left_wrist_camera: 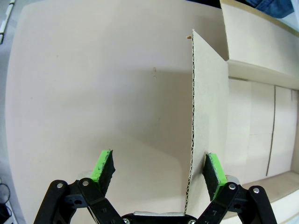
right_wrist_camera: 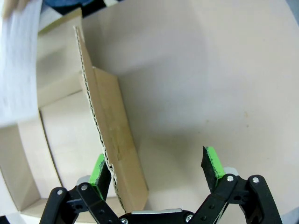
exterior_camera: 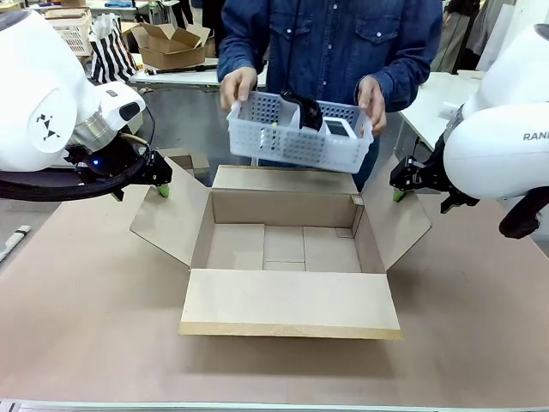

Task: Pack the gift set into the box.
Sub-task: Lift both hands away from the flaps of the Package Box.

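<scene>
Brown tabletop (exterior_camera: 86, 335) runs under everything. On it, between my two grippers, sits the box (exterior_camera: 283, 209), open with all four flaps spread and its floor bare. Above its far wall, beyond both sets of fingertips, a person in a denim shirt holds a white perforated basket (exterior_camera: 292, 142) in the air, one hand (exterior_camera: 238, 86) at one end and the other hand (exterior_camera: 371, 101) at the opposite end. Dark and white items sit in it; I cannot make them out.

My left gripper (exterior_camera: 161, 187) hangs at the outer edge of the raised left side flap (exterior_camera: 167, 219). In its wrist view the fingers are spread wide and the flap's corrugated edge runs up between them, close beside one green pad (left_wrist_camera: 214, 170). I cannot tell whether it touches. Nothing is clamped.

My right gripper (exterior_camera: 399, 193) mirrors this at the right side flap (exterior_camera: 399, 225). It is wide apart, with the flap's edge just beside one pad (right_wrist_camera: 98, 170), and grips nothing.

Far past the fingertips, behind the person, a striped bag (exterior_camera: 111, 51) and a smaller cardboard box (exterior_camera: 171, 43) stand on another table.
</scene>
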### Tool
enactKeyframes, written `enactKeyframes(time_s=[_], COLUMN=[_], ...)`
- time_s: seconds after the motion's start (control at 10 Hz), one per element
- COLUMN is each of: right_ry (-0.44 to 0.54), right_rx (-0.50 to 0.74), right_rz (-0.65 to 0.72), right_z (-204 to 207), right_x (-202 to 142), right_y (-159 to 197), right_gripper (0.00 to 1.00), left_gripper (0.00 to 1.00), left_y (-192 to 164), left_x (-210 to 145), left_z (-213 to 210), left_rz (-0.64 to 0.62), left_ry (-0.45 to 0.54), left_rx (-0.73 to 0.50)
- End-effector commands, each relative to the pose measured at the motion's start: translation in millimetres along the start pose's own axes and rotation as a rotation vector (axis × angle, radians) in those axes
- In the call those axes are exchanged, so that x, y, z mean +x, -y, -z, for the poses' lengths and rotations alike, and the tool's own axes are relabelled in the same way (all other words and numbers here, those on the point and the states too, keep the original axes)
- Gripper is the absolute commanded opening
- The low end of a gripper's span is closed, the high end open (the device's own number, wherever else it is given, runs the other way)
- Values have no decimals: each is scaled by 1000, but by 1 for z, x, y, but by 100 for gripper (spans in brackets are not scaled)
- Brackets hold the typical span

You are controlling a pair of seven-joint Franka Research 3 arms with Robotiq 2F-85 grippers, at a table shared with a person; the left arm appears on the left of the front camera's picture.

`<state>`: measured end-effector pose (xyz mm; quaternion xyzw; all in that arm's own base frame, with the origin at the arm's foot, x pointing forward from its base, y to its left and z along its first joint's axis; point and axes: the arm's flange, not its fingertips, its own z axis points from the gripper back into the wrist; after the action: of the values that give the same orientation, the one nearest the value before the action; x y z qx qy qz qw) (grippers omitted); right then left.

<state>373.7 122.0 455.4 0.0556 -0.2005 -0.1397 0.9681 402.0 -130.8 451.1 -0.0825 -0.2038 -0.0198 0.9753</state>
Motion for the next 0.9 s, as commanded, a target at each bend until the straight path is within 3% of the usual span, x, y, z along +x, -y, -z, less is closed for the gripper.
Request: enactKeyframes(time_s=[0.0, 0.8], right_ry=[4, 4], right_rx=[-18, -18], right_rz=[13, 13], right_z=[-3, -3], right_x=[2, 2], right_y=[-2, -2], right_gripper=[100, 100], left_gripper=[100, 100], left_y=[0, 0], left_x=[0, 0], left_z=[-1, -1], left_rz=[-12, -12], left_ry=[-3, -3], left_rx=[13, 13])
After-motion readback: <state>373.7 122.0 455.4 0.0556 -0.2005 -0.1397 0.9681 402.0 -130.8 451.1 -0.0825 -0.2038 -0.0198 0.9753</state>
